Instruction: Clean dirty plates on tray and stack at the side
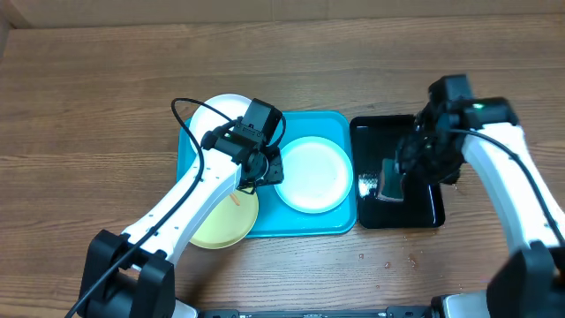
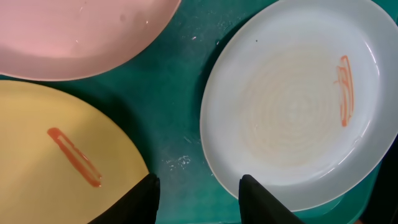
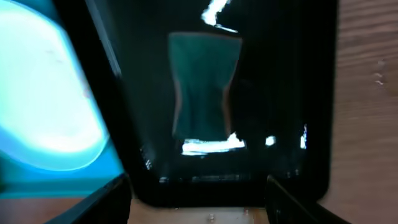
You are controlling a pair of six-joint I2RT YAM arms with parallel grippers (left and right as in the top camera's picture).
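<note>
The turquoise tray [image 1: 331,124] holds three plates. The pale mint plate [image 1: 312,174] lies on its right half, with an orange smear in the left wrist view [image 2: 343,87]. The yellow-green plate [image 1: 225,221] overhangs the front left corner and also bears an orange streak [image 2: 73,155]. The pink plate [image 1: 221,110] sticks out at the back left, partly under my left arm. My left gripper [image 1: 267,168] hovers open over bare tray [image 2: 180,93] between the plates, nothing between its fingers [image 2: 146,199]. My right gripper [image 3: 199,199] is open above the black tray, over a dark sponge [image 3: 202,93].
The glossy black tray [image 1: 424,208] sits right of the turquoise one, with the sponge [image 1: 388,181] and some white glare [image 1: 366,184] in it. Bare wooden table [image 1: 88,106] lies to the left, behind and in front. A few water drops dot the front right.
</note>
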